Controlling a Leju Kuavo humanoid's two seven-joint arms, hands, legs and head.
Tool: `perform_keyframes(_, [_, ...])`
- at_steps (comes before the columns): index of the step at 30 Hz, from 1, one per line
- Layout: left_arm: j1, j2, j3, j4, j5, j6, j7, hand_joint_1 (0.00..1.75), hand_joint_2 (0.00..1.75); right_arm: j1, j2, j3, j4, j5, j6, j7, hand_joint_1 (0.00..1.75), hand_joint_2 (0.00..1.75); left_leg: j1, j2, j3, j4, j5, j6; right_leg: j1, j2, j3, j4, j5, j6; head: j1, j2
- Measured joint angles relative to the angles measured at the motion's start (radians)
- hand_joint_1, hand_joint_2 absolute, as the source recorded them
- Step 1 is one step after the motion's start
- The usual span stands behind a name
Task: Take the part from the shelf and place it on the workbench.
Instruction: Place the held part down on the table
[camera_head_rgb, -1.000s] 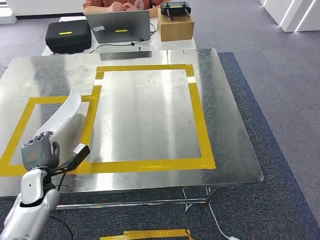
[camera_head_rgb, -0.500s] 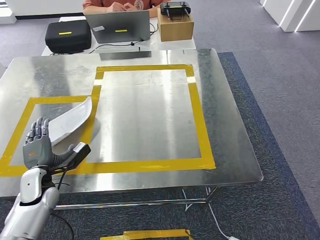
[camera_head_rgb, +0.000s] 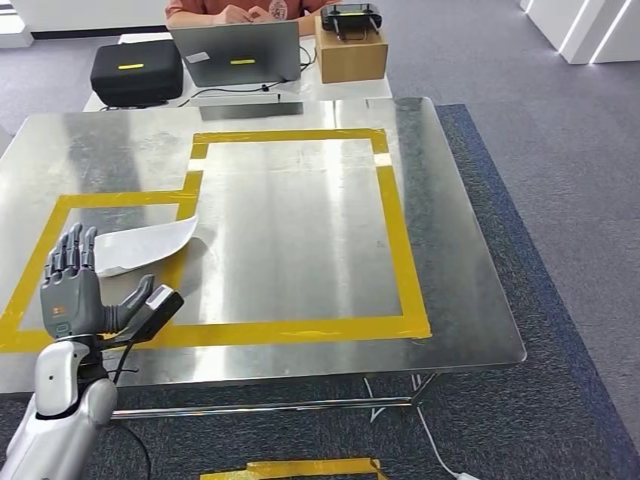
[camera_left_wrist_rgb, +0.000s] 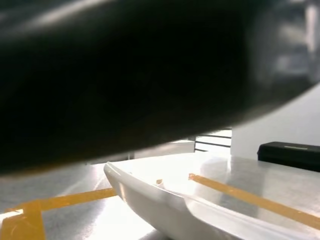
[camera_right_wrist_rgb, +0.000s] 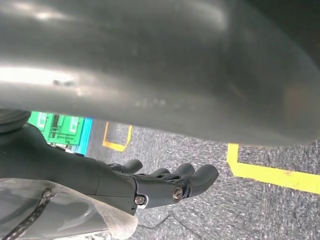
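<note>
Hovering over the near left corner of the metal workbench (camera_head_rgb: 317, 230), the robot's left hand (camera_head_rgb: 74, 292) has its fingers spread and holds nothing. Just beyond its fingertips, a curved white part (camera_head_rgb: 147, 245) lies on the bench, across the yellow tape outline (camera_head_rgb: 404, 250). Farther back sit a black case (camera_head_rgb: 137, 70), a laptop (camera_head_rgb: 235, 53) and a cardboard box (camera_head_rgb: 351, 52). The right hand (camera_right_wrist_rgb: 166, 182) hangs below the table edge, fingers loosely extended, empty.
</note>
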Motion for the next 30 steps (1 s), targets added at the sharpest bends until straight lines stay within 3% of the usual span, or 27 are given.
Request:
perform_keyframes(7, [0.019,0.0,-0.011,-0.063,0.004,0.005,-0.008,0.0,0.0,0.0,0.0,0.013,0.0,-0.024,-0.001,0.001,0.0,0.0,-0.003,0.0,-0.002,0.008,-0.006,0.011,-0.004,0.0,0.001,-0.002,0.002,0.006,0.0,0.0])
perform_keyframes(11, [0.02,-0.001,-0.016,-0.082,0.007,0.005,-0.011,0.0,0.0,0.0,0.0,0.019,0.0,-0.035,0.002,0.003,0.0,0.0,-0.002,0.001,0.002,-0.004,0.006,0.025,-0.004,0.0,0.002,-0.004,0.002,0.02,0.0,0.0])
perform_keyframes(13, [0.019,-0.002,-0.02,-0.089,0.011,0.005,-0.012,0.0,0.0,-0.001,0.0,0.022,0.0,-0.037,0.002,0.005,0.0,0.0,0.005,0.005,0.005,-0.023,0.019,0.033,-0.002,0.0,-0.018,0.042,-0.04,0.025,0.004,0.0])
perform_keyframes(15, [0.02,-0.004,-0.023,-0.091,0.014,0.005,-0.013,0.0,0.0,-0.001,0.0,0.027,0.0,-0.038,0.003,0.006,0.0,0.0,0.006,0.007,0.001,-0.027,0.025,0.036,-0.005,0.001,-0.066,0.161,-0.112,0.03,0.006,0.0])
perform_keyframes(16, [0.022,-0.004,-0.025,-0.092,0.015,0.005,-0.013,0.0,0.0,-0.001,0.0,0.03,0.0,-0.038,0.003,0.006,0.0,0.0,0.006,0.007,-0.004,-0.026,0.027,0.034,-0.006,0.0,-0.089,0.221,-0.138,0.033,0.006,0.0])
perform_keyframes(17, [0.023,-0.004,-0.025,-0.092,0.017,0.004,-0.014,0.0,0.0,0.0,-0.001,0.033,0.001,-0.04,0.003,0.007,0.0,0.0,0.007,0.008,-0.008,-0.024,0.029,0.033,-0.007,0.0,-0.101,0.255,-0.145,0.036,0.006,0.0])
perform_keyframes(18, [0.023,-0.004,-0.026,-0.092,0.019,0.004,-0.014,0.0,0.0,0.0,-0.001,0.037,0.001,-0.042,0.003,0.008,0.0,0.0,0.008,0.008,-0.012,-0.022,0.031,0.03,-0.007,0.0,-0.093,0.25,-0.133,0.037,0.006,0.0])
perform_keyframes(19, [0.024,-0.005,-0.026,-0.092,0.02,0.004,-0.016,0.0,0.0,0.0,-0.002,0.04,0.001,-0.044,0.004,0.009,0.0,0.0,0.009,0.008,-0.016,-0.02,0.033,0.028,-0.008,0.0,-0.067,0.207,-0.105,0.039,0.006,0.0])
perform_keyframes(21, [0.023,-0.007,-0.027,-0.092,0.023,0.004,-0.018,0.0,0.0,-0.003,-0.003,0.047,0.001,-0.051,0.005,0.011,0.0,0.0,0.01,0.007,-0.023,-0.015,0.038,0.019,-0.01,0.001,0.017,0.065,-0.05,0.039,0.007,0.0])
perform_keyframes(23, [0.022,-0.008,-0.027,-0.092,0.023,0.004,-0.02,0.0,0.0,-0.006,-0.004,0.054,0.001,-0.057,0.007,0.013,0.0,0.0,0.008,0.005,-0.03,-0.008,0.046,0.006,-0.008,0.007,0.057,-0.01,-0.029,0.03,0.006,0.0])
perform_keyframes(26, [0.02,-0.008,-0.027,-0.092,0.024,0.003,-0.022,0.0,0.0,-0.007,-0.005,0.061,0.001,-0.062,0.008,0.016,0.0,0.0,0.009,0.004,-0.037,-0.007,0.06,-0.009,-0.004,0.012,0.048,-0.008,-0.024,0.017,0.006,0.0])
perform_keyframes(30, [0.021,-0.009,-0.028,-0.092,0.025,0.003,-0.022,0.0,0.0,-0.007,-0.005,0.063,0.001,-0.062,0.008,0.016,0.0,0.0,0.009,0.003,-0.039,-0.008,0.064,-0.015,-0.004,0.011,0.043,-0.008,-0.019,0.009,0.006,0.0])
